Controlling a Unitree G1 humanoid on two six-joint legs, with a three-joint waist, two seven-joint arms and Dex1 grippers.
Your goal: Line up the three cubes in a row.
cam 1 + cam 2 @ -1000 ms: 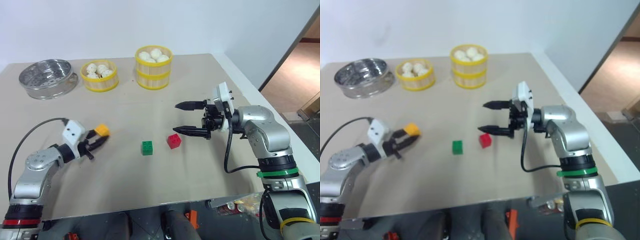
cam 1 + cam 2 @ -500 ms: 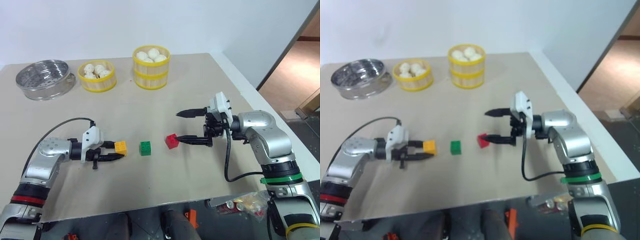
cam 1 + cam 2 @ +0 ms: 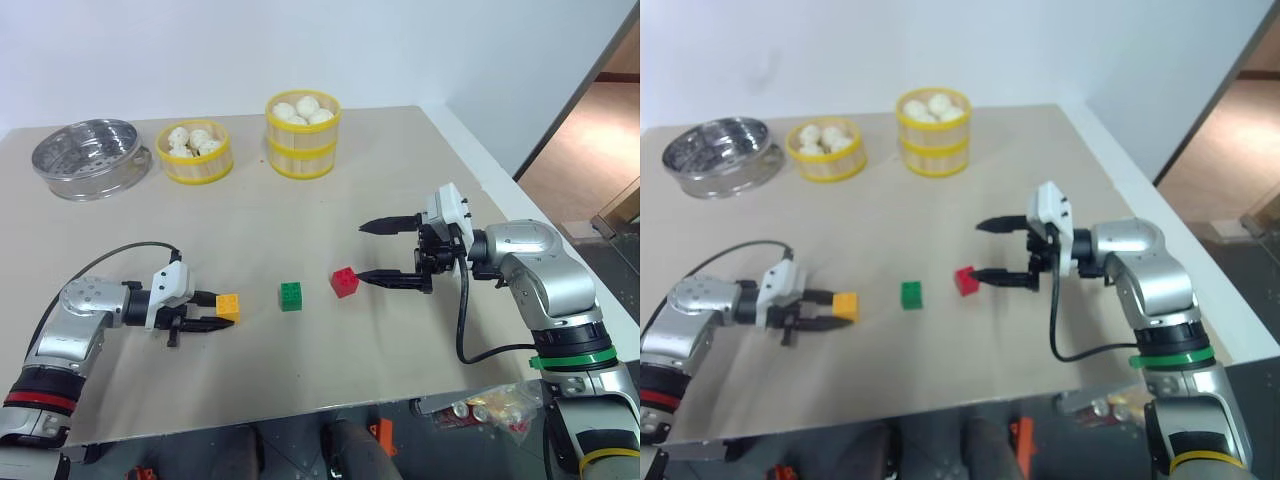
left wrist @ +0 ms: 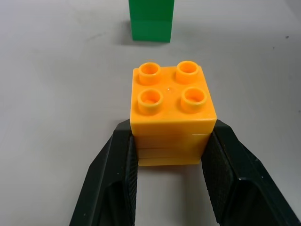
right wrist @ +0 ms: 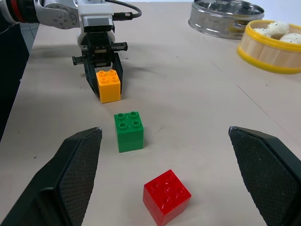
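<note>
A robot's left gripper (image 3: pixel 213 312) clamps its two black, ribbed fingers (image 4: pixel 117 179) on the sides of a studded orange-yellow plastic block (image 3: pixel 228 306), low on the matte beige table (image 3: pixel 300 380). To its right stand a green block (image 3: pixel 291 295) and then a glossy red block (image 3: pixel 345 282), turned slightly askew. The right gripper (image 3: pixel 385 251) hangs wide open and empty, its lower finger tip just beside the red block. At the table's far side sit a perforated steel steamer (image 3: pixel 90 158) and two round yellow-rimmed bamboo baskets (image 3: pixel 199 151) of white buns (image 3: pixel 305 108).
</note>
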